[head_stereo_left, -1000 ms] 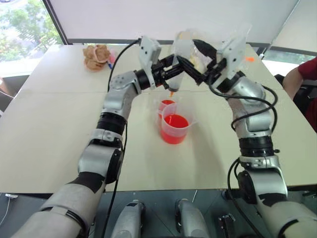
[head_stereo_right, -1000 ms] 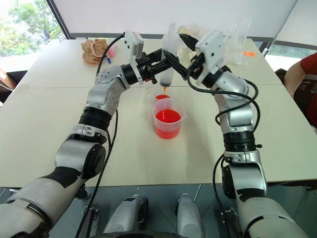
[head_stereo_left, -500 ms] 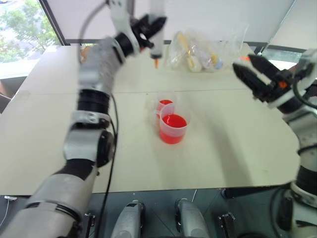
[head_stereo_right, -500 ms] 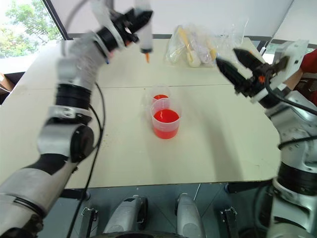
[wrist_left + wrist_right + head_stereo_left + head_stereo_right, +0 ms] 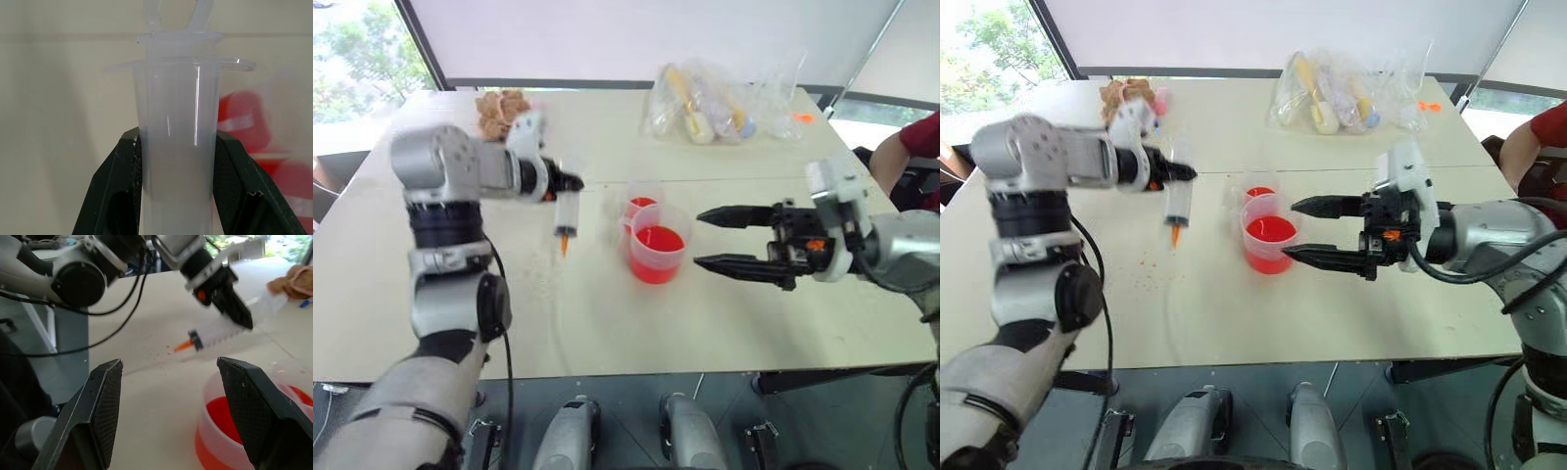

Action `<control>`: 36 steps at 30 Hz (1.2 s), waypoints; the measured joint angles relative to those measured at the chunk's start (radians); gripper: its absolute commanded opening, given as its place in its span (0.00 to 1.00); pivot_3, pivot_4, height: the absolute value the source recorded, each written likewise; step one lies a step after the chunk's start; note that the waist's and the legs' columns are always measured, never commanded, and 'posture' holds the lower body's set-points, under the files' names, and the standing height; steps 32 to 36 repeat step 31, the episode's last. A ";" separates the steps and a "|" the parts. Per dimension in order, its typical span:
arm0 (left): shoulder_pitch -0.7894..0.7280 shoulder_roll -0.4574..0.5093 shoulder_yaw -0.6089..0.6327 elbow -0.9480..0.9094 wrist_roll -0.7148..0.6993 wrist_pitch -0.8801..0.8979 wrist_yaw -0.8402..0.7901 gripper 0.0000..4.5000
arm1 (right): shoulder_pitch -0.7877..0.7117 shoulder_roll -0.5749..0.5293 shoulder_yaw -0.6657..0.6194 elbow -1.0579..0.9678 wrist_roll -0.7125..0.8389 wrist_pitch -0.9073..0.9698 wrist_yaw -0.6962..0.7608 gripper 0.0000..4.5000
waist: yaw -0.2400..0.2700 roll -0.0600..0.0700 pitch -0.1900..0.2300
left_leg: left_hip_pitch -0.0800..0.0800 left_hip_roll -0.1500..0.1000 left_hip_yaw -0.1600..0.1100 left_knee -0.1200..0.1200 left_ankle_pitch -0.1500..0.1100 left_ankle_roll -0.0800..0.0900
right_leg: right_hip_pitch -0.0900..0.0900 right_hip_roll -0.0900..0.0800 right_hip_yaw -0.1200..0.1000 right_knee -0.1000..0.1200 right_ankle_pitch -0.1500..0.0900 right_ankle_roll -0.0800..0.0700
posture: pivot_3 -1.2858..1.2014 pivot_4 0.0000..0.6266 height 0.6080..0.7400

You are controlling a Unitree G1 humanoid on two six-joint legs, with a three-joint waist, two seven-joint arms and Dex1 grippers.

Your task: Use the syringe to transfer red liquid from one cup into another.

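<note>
A pale desk (image 5: 607, 323) is seen from above, its near edge bare. Mid-desk, the wide cup (image 5: 657, 245) of red liquid (image 5: 658, 241) stands with the small cup (image 5: 642, 206) touching behind it. To their right, the right gripper (image 5: 717, 239) is held level toward them, fingers spread apart and empty. To their left, the syringe (image 5: 566, 211) is clamped in the left gripper (image 5: 560, 184), hanging orange tip down over open desk. Along the far edge lie a brown toy (image 5: 499, 112) and a clear bag (image 5: 720, 98).
</note>
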 measured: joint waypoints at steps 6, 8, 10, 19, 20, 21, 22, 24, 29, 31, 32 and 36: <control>0.162 0.034 -0.004 -0.169 -0.073 0.000 0.148 0.31 | 0.031 0.026 0.049 0.004 -0.065 -0.039 0.006 0.71 | 0.004 0.000 0.000 | 0.000 0.000 0.000 -0.001 0.000 -0.001 | -0.001 -0.001 0.001 0.000 0.000 0.000 | 0.52 0.24 0.98; 0.186 0.043 -0.002 -0.178 -0.129 -0.002 0.178 0.42 | 0.045 0.026 0.050 0.006 -0.085 -0.046 0.008 0.72 | 0.008 0.000 0.000 | 0.000 -0.001 0.000 0.000 0.000 -0.001 | 0.000 -0.001 0.001 0.000 0.000 0.000 | 0.52 0.24 0.98; 0.191 0.051 -0.003 -0.172 -0.170 -0.002 0.211 0.61 | 0.048 0.026 0.053 0.009 -0.092 -0.048 0.011 0.72 | 0.011 0.000 -0.001 | 0.001 -0.001 0.001 0.000 0.000 -0.001 | 0.001 -0.002 0.001 0.000 0.000 0.000 | 0.52 0.24 0.98; 0.213 0.081 -0.036 -0.194 -0.248 -0.005 0.232 0.99 | 0.080 0.026 0.054 0.009 -0.107 -0.047 0.005 0.72 | 0.022 0.000 -0.001 | 0.000 -0.002 0.001 0.000 0.000 -0.001 | 0.000 -0.002 0.000 -0.001 0.000 0.000 | 0.52 0.24 0.98; 0.213 0.081 -0.036 -0.225 -0.250 -0.017 0.210 0.99 | 0.084 0.026 0.054 0.009 -0.107 -0.047 0.003 0.72 | 0.022 -0.001 -0.001 | 0.000 -0.002 0.002 0.000 0.000 -0.001 | 0.000 -0.002 0.000 -0.001 0.000 0.000 | 0.52 0.24 0.98; 0.216 0.086 -0.043 -0.263 -0.250 -0.045 0.180 0.99 | 0.085 0.026 0.053 0.010 -0.108 -0.047 0.002 0.72 | 0.022 0.000 -0.001 | 0.000 -0.002 0.002 0.000 0.000 -0.001 | 0.000 -0.002 0.000 -0.002 0.000 -0.001 | 0.52 0.24 0.98; 0.223 0.096 -0.052 -0.303 -0.250 -0.076 0.152 0.99 | 0.088 0.026 0.052 0.010 -0.108 -0.047 0.000 0.72 | 0.023 0.000 -0.001 | 0.000 -0.001 0.002 0.000 0.000 -0.001 | 0.000 -0.002 0.000 -0.002 0.000 -0.001 | 0.52 0.24 0.98; 0.235 0.125 -0.066 -0.365 -0.249 -0.128 0.102 0.99 | 0.097 0.026 0.040 0.011 -0.108 -0.047 -0.006 0.72 | 0.023 0.000 -0.001 | 0.000 -0.001 0.002 -0.001 0.000 -0.001 | 0.000 -0.002 0.001 -0.002 0.000 -0.001 | 0.52 0.24 0.98; 0.388 0.267 -0.139 -0.522 -0.173 -0.372 -0.044 0.99 | 0.158 0.027 -0.026 0.024 -0.105 -0.038 -0.042 0.72 | 0.019 0.000 -0.001 | 0.001 -0.001 0.003 -0.002 0.000 -0.001 | 0.000 -0.002 0.001 -0.003 -0.002 -0.005 | 0.52 0.24 0.98; 0.478 0.319 -0.166 -0.574 -0.121 -0.524 -0.122 0.99 | 0.219 0.048 -0.084 0.051 -0.098 -0.038 -0.070 0.72 | 0.023 0.000 -0.001 | 0.001 -0.001 0.003 -0.002 0.000 -0.001 | 0.001 -0.003 0.001 -0.005 -0.002 -0.006 | 0.52 0.24 0.98; 0.478 0.319 -0.166 -0.574 -0.121 -0.524 -0.122 0.99 | 0.219 0.048 -0.084 0.051 -0.098 -0.038 -0.070 0.72 | 0.023 0.000 -0.001 | 0.001 -0.001 0.003 -0.002 0.000 -0.001 | 0.001 -0.003 0.001 -0.005 -0.002 -0.006 | 0.52 0.24 0.98; 0.478 0.319 -0.166 -0.574 -0.121 -0.524 -0.122 0.99 | 0.219 0.048 -0.084 0.051 -0.098 -0.038 -0.070 0.72 | 0.023 0.000 -0.001 | 0.001 -0.001 0.003 -0.002 0.000 -0.001 | 0.001 -0.003 0.001 -0.005 -0.002 -0.006 | 0.52 0.24 0.98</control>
